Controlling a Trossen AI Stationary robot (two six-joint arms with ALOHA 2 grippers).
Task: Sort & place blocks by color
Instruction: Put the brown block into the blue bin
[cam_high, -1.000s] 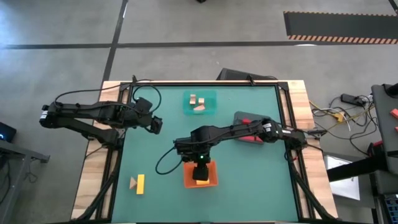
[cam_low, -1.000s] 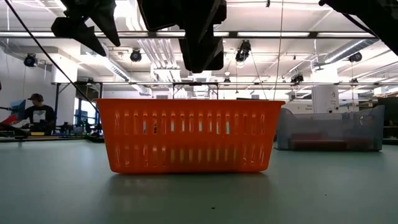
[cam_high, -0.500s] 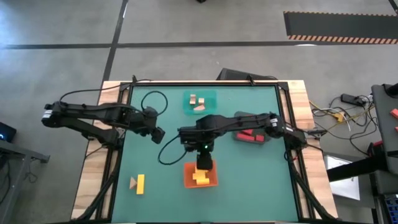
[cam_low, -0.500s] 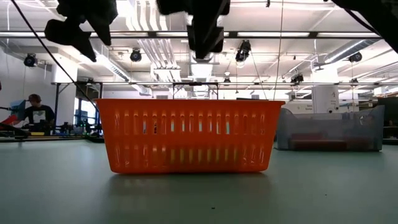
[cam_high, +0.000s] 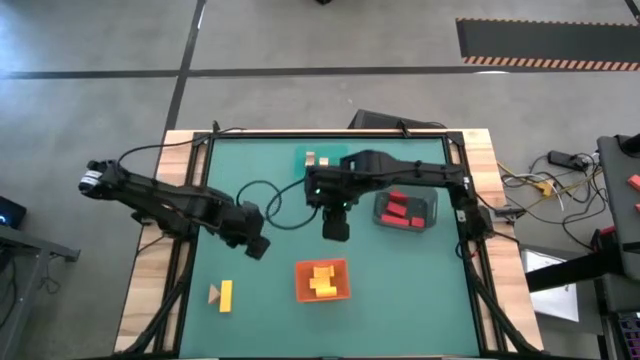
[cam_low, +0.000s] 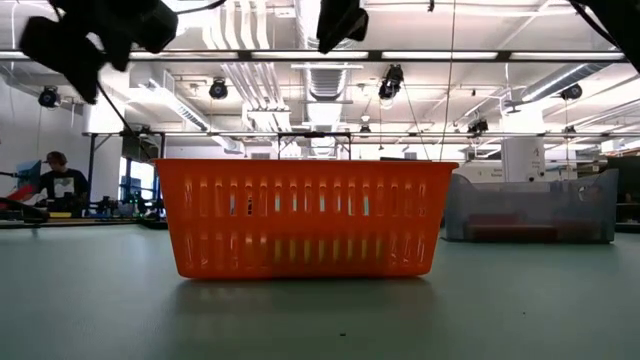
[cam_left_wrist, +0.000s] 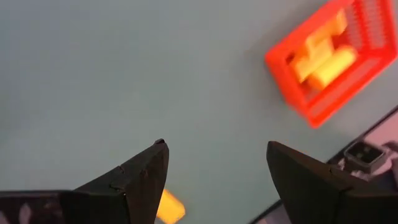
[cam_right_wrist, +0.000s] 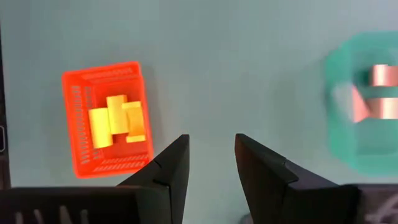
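Observation:
Several yellow blocks lie in the orange tray, which also shows in the right wrist view as blocks inside the tray. A yellow bar and a tan wedge lie on the mat near the front left. Tan blocks sit in the teal tray, red blocks in the grey tray. My right gripper hangs open and empty between the teal and orange trays. My left gripper is open and empty, left of the orange tray.
The right arm covers part of the teal tray. In the low view the orange tray stands in front and the grey tray behind it to the right. A person sits beyond the table. Bare mat lies right of the orange tray.
My right gripper has risen from over the orange tray and drawn back toward the far edge, so the yellow blocks in the tray now show. My left gripper has moved toward the near edge and slightly right, closer to the yellow bar.

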